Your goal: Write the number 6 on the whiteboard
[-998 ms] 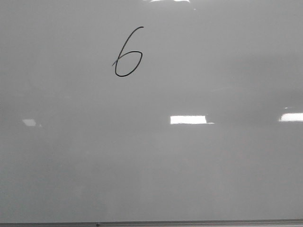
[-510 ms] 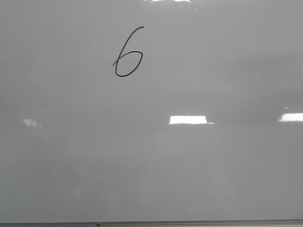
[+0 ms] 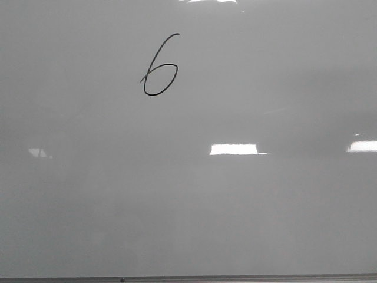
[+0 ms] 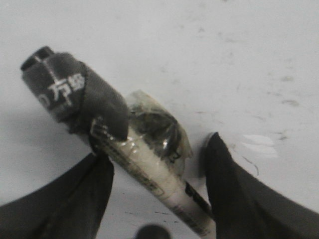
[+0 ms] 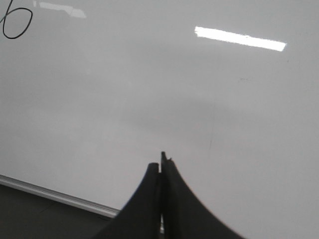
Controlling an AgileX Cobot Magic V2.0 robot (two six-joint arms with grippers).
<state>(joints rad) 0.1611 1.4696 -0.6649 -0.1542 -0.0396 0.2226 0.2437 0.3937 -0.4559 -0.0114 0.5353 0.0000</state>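
The number 6 (image 3: 159, 66) is drawn in thin black line on the upper left part of the whiteboard (image 3: 235, 206). Neither gripper shows in the front view. In the left wrist view my left gripper (image 4: 158, 149) is shut on a white marker (image 4: 154, 174), which lies slanted between the fingers. Its black cap end (image 4: 65, 92) points away, and clear tape is wrapped round the barrel. In the right wrist view my right gripper (image 5: 161, 162) is shut and empty over the bare board, near its edge. The 6 (image 5: 17, 25) shows far off at the corner of that view.
The board's thin grey frame edge (image 3: 235, 276) runs along the near side; it also shows in the right wrist view (image 5: 55, 195), with a dark surface (image 5: 30, 219) beyond it. Bright glare patches (image 3: 234, 149) lie on the board.
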